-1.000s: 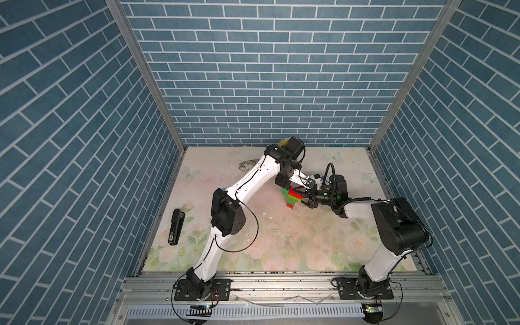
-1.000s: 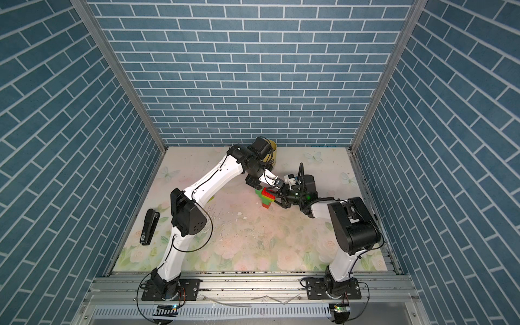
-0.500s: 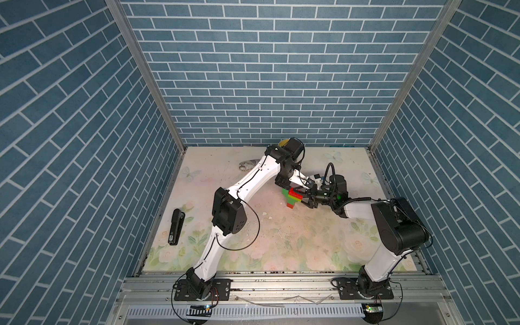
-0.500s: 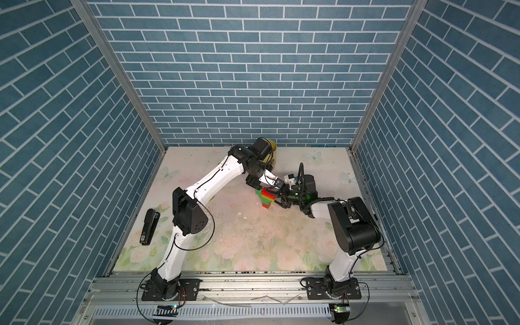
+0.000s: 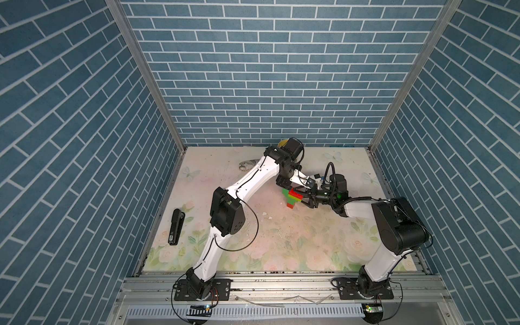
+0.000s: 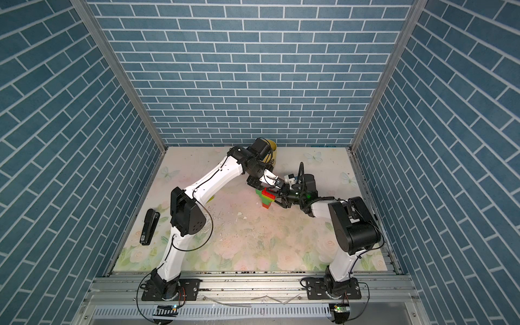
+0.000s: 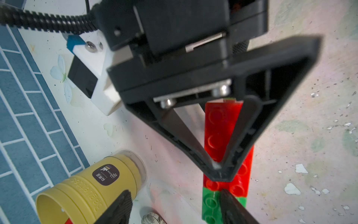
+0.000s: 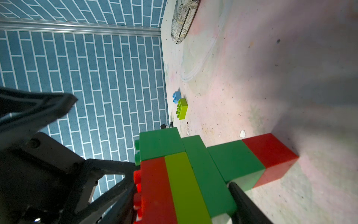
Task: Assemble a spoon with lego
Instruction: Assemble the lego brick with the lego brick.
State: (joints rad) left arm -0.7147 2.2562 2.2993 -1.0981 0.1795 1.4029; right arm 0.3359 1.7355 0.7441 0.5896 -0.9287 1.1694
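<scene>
As arms bend inward, right gripper [image 5: 305,200] clamps spoon [image 5: 292,197], left gripper [image 7: 174,195] spread.

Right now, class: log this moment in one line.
spoon: partial, upright | right fingers: clamp its head | left fingers: open above | loose: lime brick, light-blue brick

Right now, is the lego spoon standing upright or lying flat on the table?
Upright: the spoon stands on its red end; its studs point the same way as those of the loose lime brick.
</scene>
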